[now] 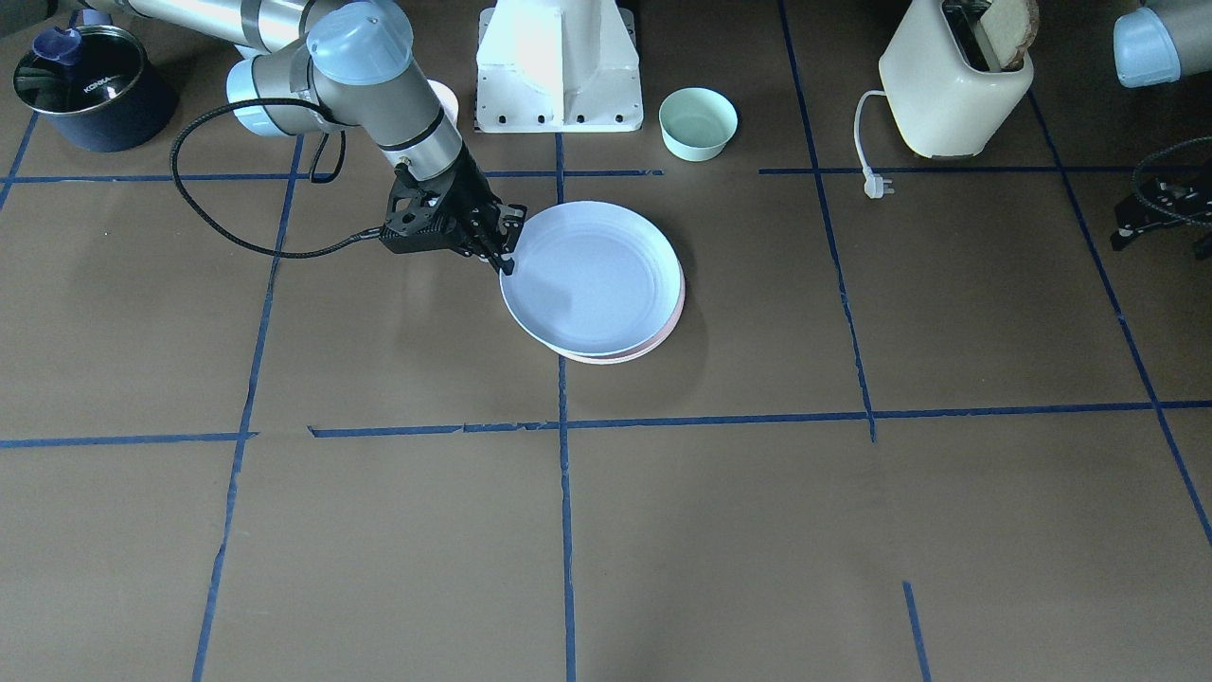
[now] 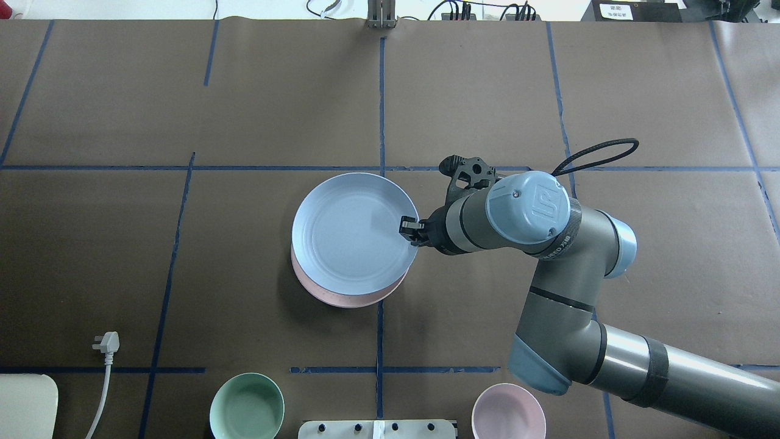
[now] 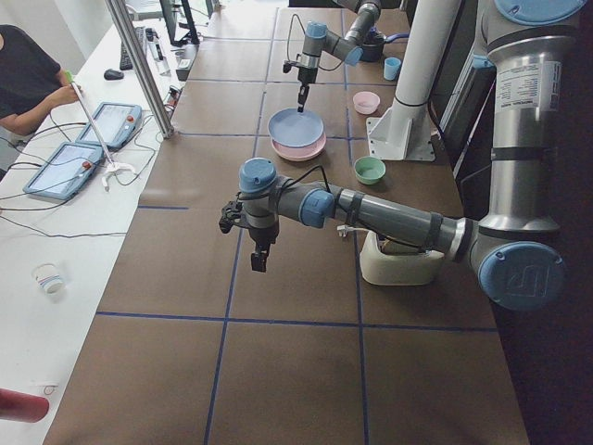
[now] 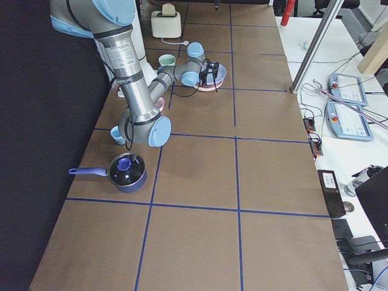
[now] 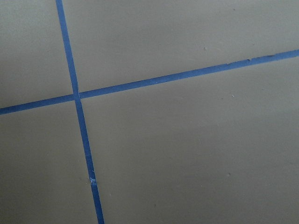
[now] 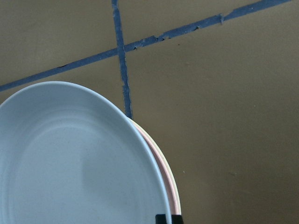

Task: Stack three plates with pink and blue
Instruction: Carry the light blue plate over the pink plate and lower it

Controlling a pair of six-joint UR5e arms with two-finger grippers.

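The light blue plate [image 1: 592, 279] is held just above the pale pink plate [image 1: 670, 320] at mid-table, shifted a little so the pink rim [image 2: 341, 299] shows under it. My right gripper [image 1: 507, 254] is shut on the blue plate's rim [image 2: 353, 231] at the edge nearest the robot's right. Two fingertips show at that rim in the right wrist view, beside the pink rim [image 6: 164, 170]. No cream-white plate shows. My left gripper [image 1: 1160, 204] hangs over bare table far to the robot's left; it is open.
A mint-green bowl [image 2: 247, 405] and a small pink bowl [image 2: 509, 411] stand near the robot base [image 1: 559, 66]. A cream toaster [image 1: 952, 80] with its plug [image 1: 876, 185] is on the robot's left. A dark pot [image 1: 85, 85] is on its right.
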